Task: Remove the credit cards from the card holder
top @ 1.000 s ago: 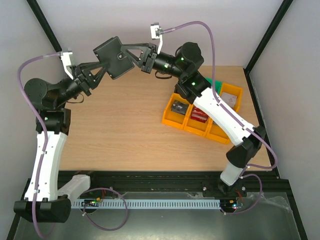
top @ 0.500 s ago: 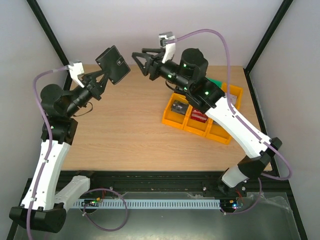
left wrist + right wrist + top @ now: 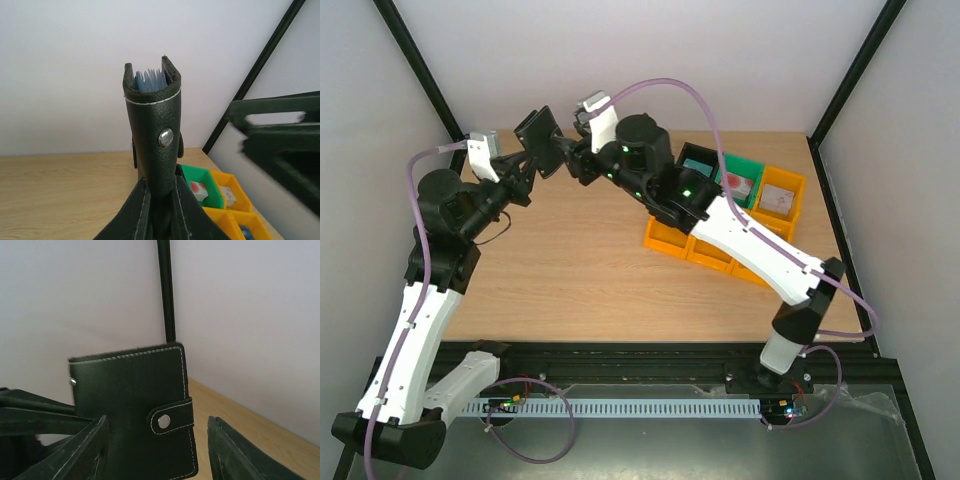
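Observation:
The card holder [image 3: 541, 137], a black folding wallet with its snap tab shut, hangs in the air over the table's far left. My left gripper [image 3: 532, 160] is shut on its lower end. In the left wrist view the card holder [image 3: 152, 130] stands upright and edge-on in the left gripper [image 3: 159, 186], with blue-grey inner leaves showing at its top. The credit cards are hidden inside. My right gripper [image 3: 576, 160] is open just right of it. In the right wrist view the card holder [image 3: 125, 395] sits ahead of the open right gripper [image 3: 157, 422], nearer its left finger.
A row of yellow bins [image 3: 665, 238] lies on the table's right half under the right arm. Behind them are a green bin [image 3: 744, 168] with a white and red block and another yellow bin [image 3: 790, 180]. Black frame posts stand at the back corners.
My right gripper let go of the card holder's edge, opened, then swung left and back beside it. My left arm lowered the card holder and turned it more edge-on.

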Controlling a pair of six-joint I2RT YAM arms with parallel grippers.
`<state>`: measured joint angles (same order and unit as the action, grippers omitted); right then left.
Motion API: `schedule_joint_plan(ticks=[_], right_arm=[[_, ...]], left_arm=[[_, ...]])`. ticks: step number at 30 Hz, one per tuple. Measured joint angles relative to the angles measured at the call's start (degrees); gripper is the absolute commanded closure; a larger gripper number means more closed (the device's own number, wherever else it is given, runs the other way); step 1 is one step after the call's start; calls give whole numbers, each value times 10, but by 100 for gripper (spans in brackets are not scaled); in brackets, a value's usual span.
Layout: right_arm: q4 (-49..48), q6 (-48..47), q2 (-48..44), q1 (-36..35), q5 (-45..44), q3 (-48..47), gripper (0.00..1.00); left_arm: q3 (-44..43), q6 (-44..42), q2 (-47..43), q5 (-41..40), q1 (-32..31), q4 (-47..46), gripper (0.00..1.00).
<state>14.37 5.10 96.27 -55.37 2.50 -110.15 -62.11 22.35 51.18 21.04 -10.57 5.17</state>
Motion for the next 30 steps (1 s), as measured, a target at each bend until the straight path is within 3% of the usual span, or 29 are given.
schedule_joint_plan(ticks=[7,17,27,30], right_arm=[[20,-12,76,-4,0,-50,56],[38,-18,84,-9,-46,-57,97],[62,-27,84,-17,-123,-57,98],[84,-27,84,12,-139,-57,98]], left_arm=[[1,-12,-3,-5,0,5,98],[11,-25,-2,4,-3,2,98],[24,-40,-4,15,-4,-2,98],[35,-42,-18,35,-5,-6,98]])
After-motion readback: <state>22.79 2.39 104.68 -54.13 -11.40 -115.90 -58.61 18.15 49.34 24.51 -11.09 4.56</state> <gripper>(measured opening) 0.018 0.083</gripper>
